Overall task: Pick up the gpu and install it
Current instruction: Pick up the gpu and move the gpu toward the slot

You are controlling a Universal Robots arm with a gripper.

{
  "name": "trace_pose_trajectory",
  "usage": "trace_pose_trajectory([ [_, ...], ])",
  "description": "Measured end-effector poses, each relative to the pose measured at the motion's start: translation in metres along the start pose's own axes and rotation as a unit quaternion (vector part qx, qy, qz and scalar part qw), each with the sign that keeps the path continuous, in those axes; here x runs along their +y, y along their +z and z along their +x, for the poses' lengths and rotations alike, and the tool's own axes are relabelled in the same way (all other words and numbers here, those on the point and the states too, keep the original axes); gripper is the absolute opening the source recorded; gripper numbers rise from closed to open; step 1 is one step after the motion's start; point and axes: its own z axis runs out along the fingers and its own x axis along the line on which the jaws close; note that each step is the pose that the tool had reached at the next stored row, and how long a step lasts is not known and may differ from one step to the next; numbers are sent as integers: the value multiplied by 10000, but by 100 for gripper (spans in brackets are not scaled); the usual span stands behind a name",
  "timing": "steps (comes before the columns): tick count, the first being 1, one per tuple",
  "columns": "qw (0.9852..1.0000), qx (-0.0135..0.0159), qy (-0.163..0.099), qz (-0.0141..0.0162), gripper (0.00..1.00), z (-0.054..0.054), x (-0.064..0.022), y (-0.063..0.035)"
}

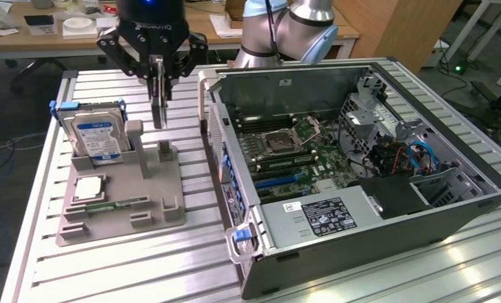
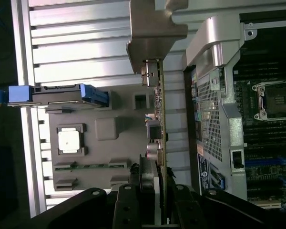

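My gripper (image 1: pixel 159 77) is shut on the gpu (image 1: pixel 159 106), a thin card that hangs edge-on below the fingers, lifted clear above the grey holder (image 1: pixel 168 201) on the table. In the wrist view the gpu (image 2: pixel 160 119) runs straight out from the gripper (image 2: pixel 155 177), and its pale metal bracket (image 2: pixel 155 33) is at the far end. The open computer case (image 1: pixel 452 142) lies on the exterior view's right of the card, with the motherboard (image 1: pixel 297 161) exposed inside.
The grey holder also carries a silver hard drive with a blue label (image 1: pixel 99 139), a square processor chip (image 1: pixel 88 187) and a green memory stick (image 1: pixel 107 205). The case wall (image 1: pixel 210 113) stands close beside the card. The robot arm (image 1: pixel 288 28) rises behind the case.
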Motion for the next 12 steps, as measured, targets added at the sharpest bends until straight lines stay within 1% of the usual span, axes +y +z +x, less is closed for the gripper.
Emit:
trace_pose_trajectory([
  [1, 10000, -4, 1, 30, 29, -11, 2, 0],
  [3, 9999, -28, 3, 100, 29, -23, 9, -1],
  [4, 9999, -46, 5, 166, 29, -27, 13, 0],
  [5, 9997, -64, 6, 219, 29, -29, 15, 1],
  [6, 9997, -79, 6, 235, 29, -30, 16, 1],
  [10, 9996, -139, 3, 231, 29, -63, 22, 0],
  [12, 9996, -151, 3, 229, 29, -123, 28, 2],
])
